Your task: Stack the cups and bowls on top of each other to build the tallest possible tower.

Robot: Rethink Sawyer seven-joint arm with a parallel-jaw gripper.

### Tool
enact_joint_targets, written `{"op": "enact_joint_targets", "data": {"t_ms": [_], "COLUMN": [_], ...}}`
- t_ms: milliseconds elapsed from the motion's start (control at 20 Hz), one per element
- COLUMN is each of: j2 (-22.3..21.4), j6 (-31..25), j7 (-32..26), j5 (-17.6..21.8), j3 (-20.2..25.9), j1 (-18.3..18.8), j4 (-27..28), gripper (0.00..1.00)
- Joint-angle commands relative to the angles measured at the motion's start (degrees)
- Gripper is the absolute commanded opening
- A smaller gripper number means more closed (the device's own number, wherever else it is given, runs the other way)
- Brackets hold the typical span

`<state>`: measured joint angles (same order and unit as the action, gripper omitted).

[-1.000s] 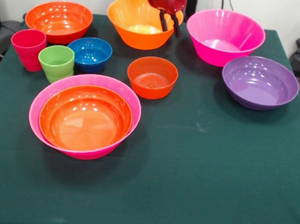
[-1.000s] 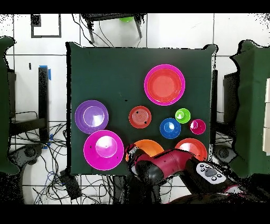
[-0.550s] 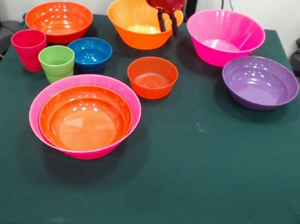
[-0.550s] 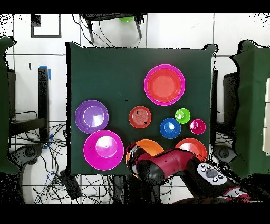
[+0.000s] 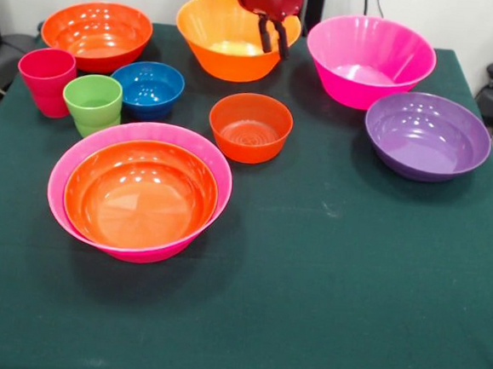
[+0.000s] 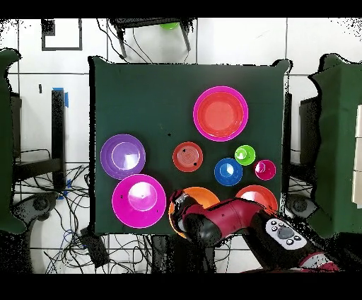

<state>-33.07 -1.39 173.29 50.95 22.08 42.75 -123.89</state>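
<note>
Front view: pincer (image 5: 272, 39), fingers slightly apart and empty, has edged left over the light orange bowl's (image 5: 228, 38) near-right rim, probably lining up a grasp.

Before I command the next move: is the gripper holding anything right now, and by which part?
Nothing is held. The gripper hangs open above the large light orange bowl, with nothing between its fingers.
</note>
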Motion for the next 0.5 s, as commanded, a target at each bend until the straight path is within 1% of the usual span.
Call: {"op": "enact_joint_targets", "data": {"t_ms": [50, 200, 350, 400, 500], "j2": [1.11, 1.48, 1.52, 1.56, 0.80], "j6": [-2.51, -2.27, -2.68, -3.39, -3.47], "j7": [-6.34, -6.59, -6.64, -7.06, -7.04], "j5": [2.21, 2.82, 2.52, 2.12, 1.80], "j3": [3.66, 3.70, 3.93, 4.74, 5.06], "j1": [-0.83, -0.87, -0.65, 0.16, 0.54], "j4": [3.38, 3.74, 3.66, 3.43, 2.88], "gripper": [0.00, 0.00, 0.00, 0.00, 0.00]}}
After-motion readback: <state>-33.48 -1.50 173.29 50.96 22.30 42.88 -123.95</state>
